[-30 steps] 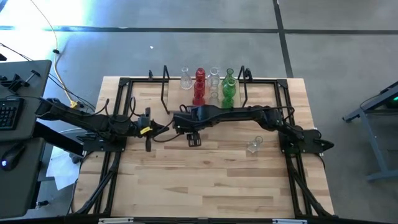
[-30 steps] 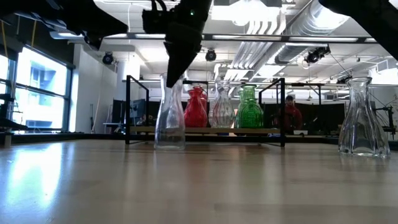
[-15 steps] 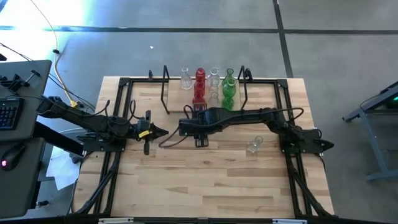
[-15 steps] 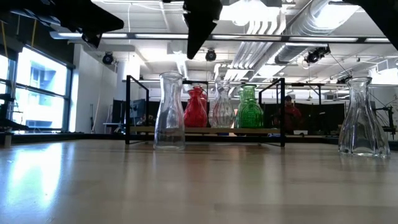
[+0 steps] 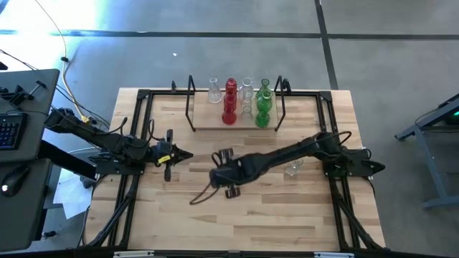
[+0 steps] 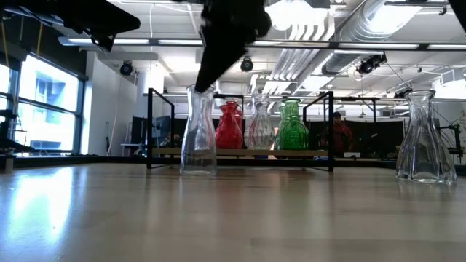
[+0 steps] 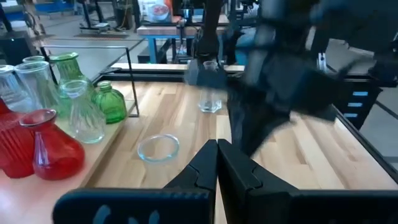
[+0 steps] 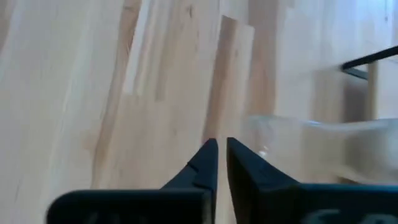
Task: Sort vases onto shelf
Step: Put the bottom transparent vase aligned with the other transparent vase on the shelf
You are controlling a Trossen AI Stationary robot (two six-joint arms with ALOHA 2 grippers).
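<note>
- Wooden surface fills the middle of the high view, and we see the shelf at its upper centre, carrying red, green and clear vases.
- Our right hand sits low centre, fingers shut on nothing, just beside a clear vase.
- Another clear vase stands right of centre.
- Our left hand waits centre-left, shut and empty.

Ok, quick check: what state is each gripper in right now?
Left gripper: shut, holding nothing.
Right gripper: shut, holding nothing; a clear vase stands just beside it.
</note>
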